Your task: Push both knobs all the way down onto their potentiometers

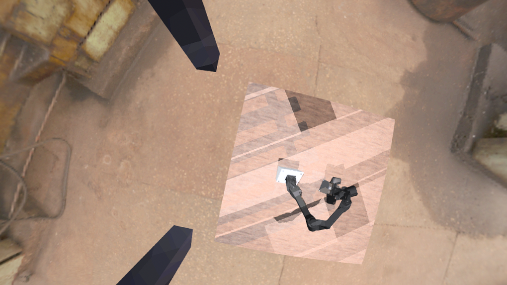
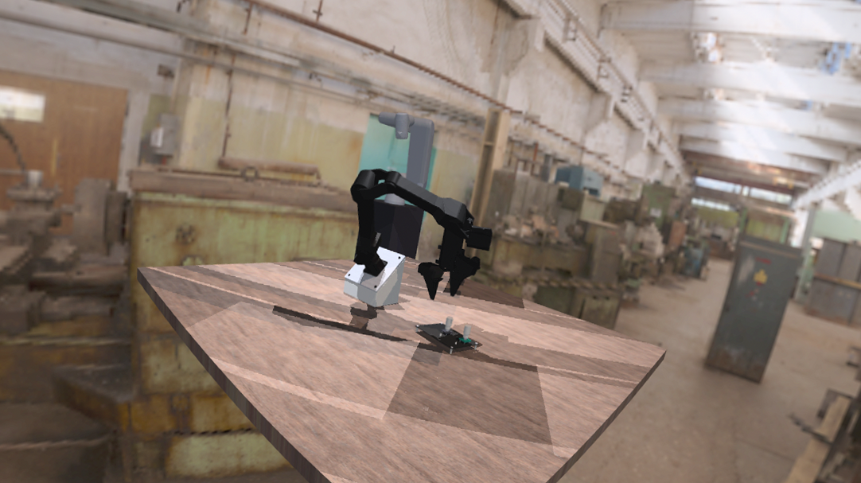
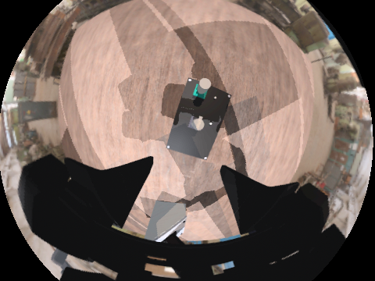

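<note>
The dark circuit board (image 1: 324, 186) (image 2: 431, 332) (image 3: 187, 141) stands on the table, level, with small bright screws at its corners. One pale knob (image 2: 466, 332) (image 3: 205, 83) stands upright over the teal potentiometer (image 3: 197, 93) near the board's far end from the arm base. The other pale knob (image 2: 449, 323) (image 3: 198, 124) stands upright nearer the board's middle; its potentiometer is mostly hidden beneath it. The views are too coarse to tell whether either knob touches its potentiometer. My gripper (image 1: 333, 189) (image 2: 443, 296) (image 3: 187, 165) is open and empty, above the board and clear of both knobs.
The wooden table (image 1: 254, 195) (image 2: 306, 370) bears the board and the white wedge-shaped arm base (image 1: 281, 174) (image 2: 371, 292) (image 3: 168, 216). The black arm bends from that base out to the gripper. Shadows cross the table.
</note>
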